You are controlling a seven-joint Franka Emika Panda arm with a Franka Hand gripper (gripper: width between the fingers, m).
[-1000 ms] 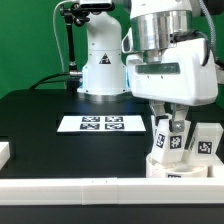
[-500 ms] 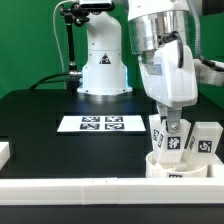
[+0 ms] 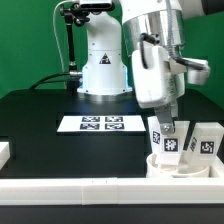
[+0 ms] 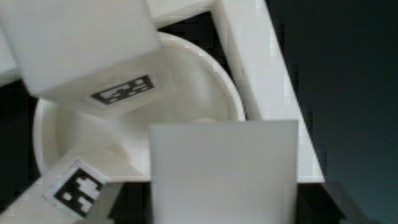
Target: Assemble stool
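The round white seat [image 3: 181, 166] lies at the exterior view's lower right, against the front rail. Three white block legs with tags stand upright in it. My gripper [image 3: 169, 127] comes down from above and is shut on the middle leg [image 3: 172, 144]. One more leg [image 3: 207, 141] stands to its right and another [image 3: 156, 134] just to its left. In the wrist view my gripper [image 4: 222, 203] clamps the plain white face of the held leg [image 4: 222, 160] over the seat's dish [image 4: 178, 115]. A tagged leg [image 4: 80, 60] and another tagged leg [image 4: 71, 195] stand beside it.
The marker board [image 3: 100, 124] lies flat in the middle of the black table. A long white border rail [image 3: 90, 190] runs along the front edge, and a short piece [image 3: 5, 152] sits at the left. The robot base [image 3: 103, 65] stands behind. The rail also shows in the wrist view [image 4: 249, 50].
My hand has turned about its upright axis while staying on the middle leg. The leg and the seat have stayed in the same spot.
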